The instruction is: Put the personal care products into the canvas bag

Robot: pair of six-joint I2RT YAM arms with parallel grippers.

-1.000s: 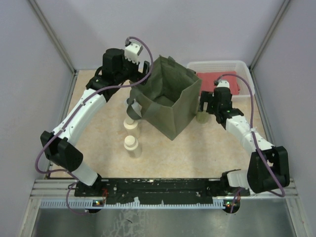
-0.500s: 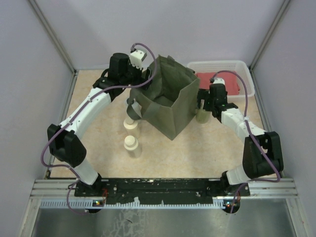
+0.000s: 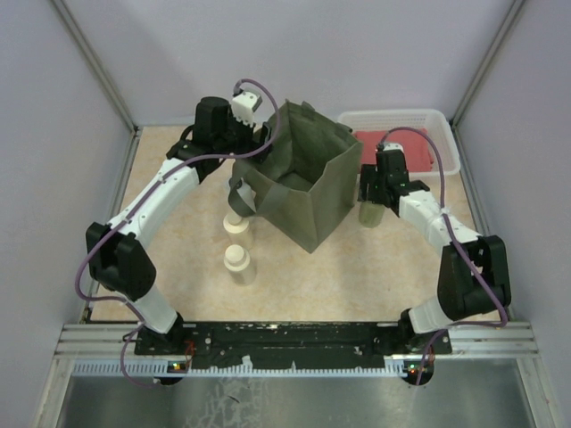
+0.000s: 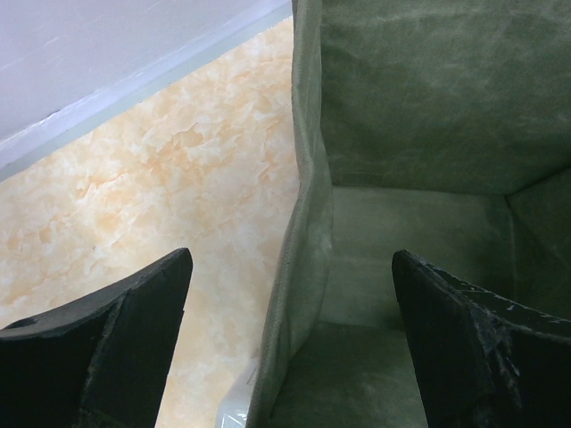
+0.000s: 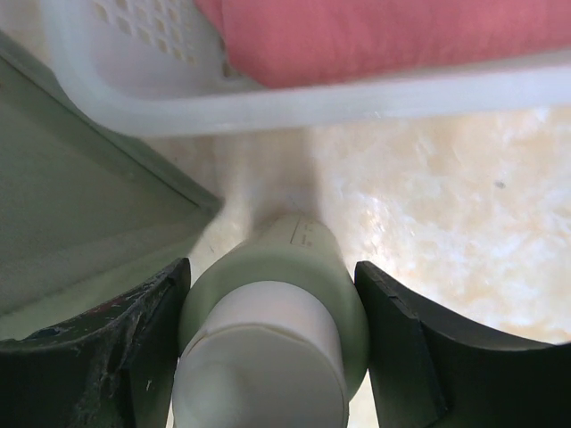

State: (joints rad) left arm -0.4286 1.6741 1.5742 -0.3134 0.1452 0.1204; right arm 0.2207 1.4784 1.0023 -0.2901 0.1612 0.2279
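The olive canvas bag point(image 3: 303, 178) stands open at mid-table. My left gripper point(image 3: 252, 147) is open at its left rim; in the left wrist view the bag's wall point(image 4: 308, 223) runs up between the wide-apart fingers, and the bag's inside point(image 4: 410, 134) looks bare. A pale yellowish bottle point(image 3: 368, 215) stands right of the bag. My right gripper point(image 3: 373, 192) is shut on it, with both fingers against the sides of the bottle point(image 5: 285, 276) below its cream cap. Two clear bottles with cream caps point(image 3: 236, 225) point(image 3: 239, 266) stand left of the bag.
A white mesh basket point(image 3: 446, 125) holding a red folded cloth point(image 3: 397, 147) sits at the back right, just behind the right gripper; its rim point(image 5: 268, 107) is close above the bottle. The bag's loop handle point(image 3: 239, 194) hangs toward the nearer clear bottle.
The right jaws have closed in on the pale bottle, and that arm has shifted slightly left. The left gripper moved down at the bag's rim and stayed open.
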